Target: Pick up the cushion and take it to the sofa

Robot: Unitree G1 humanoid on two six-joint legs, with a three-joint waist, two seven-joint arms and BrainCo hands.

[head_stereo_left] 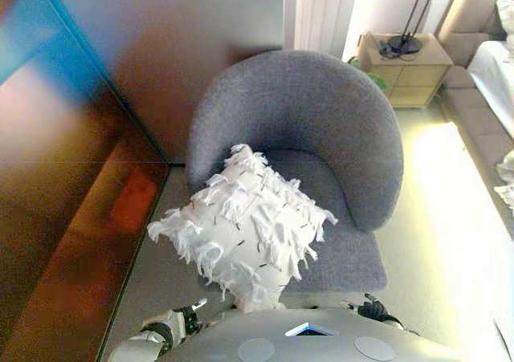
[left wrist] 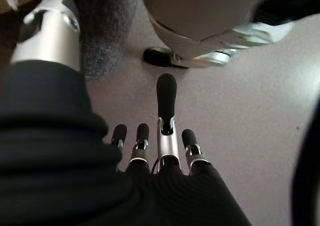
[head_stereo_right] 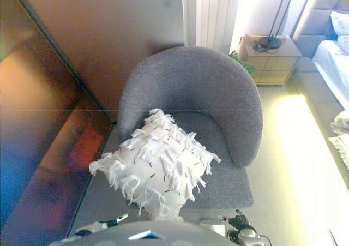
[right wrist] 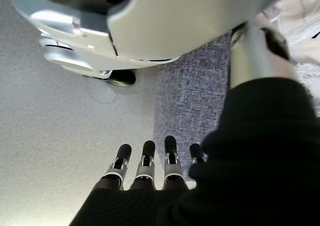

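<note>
A white fringed cushion (head_stereo_left: 245, 225) leans at the front of a grey round-backed armchair (head_stereo_left: 321, 113), close to my chest. My left hand (left wrist: 167, 136) hangs low by the chair's left side, with relaxed fingers pointing at the floor and holding nothing. My right hand (right wrist: 145, 166) hangs low by the chair's right front corner, with fingers straight and empty. A bit of the cushion's fringe (right wrist: 300, 25) shows past the right thumb. Neither hand touches the cushion.
A dark glossy wall panel (head_stereo_left: 64, 177) runs along the left, close to the chair. A wooden bedside cabinet (head_stereo_left: 405, 77) with a lamp base (head_stereo_left: 401, 42) stands at the back right. Beige upholstered furniture (head_stereo_left: 482, 65) lines the right edge, with pale floor (head_stereo_left: 450, 217) in between.
</note>
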